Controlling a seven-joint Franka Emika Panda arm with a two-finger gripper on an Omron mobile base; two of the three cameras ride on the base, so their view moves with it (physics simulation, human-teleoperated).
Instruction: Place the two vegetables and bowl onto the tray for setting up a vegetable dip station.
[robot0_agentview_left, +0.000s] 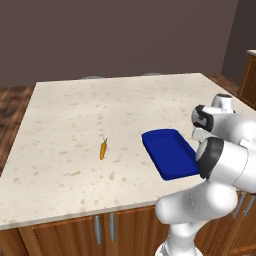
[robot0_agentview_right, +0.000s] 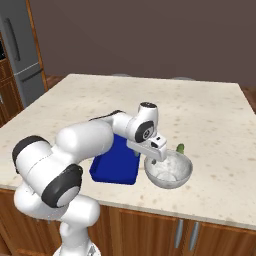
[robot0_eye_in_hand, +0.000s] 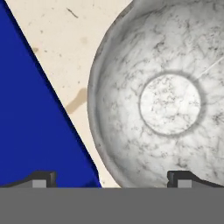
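With the tool (robot0_eye_in_hand: 112, 177) spread wide and holding nothing above the near rim of the speckled bowl (robot0_eye_in_hand: 170, 105), which sits on the tabletop (robot0_agentview_right: 210, 115) just beside the blue tray (robot0_eye_in_hand: 30, 131), lower until one finger drops inside the wall, then close.
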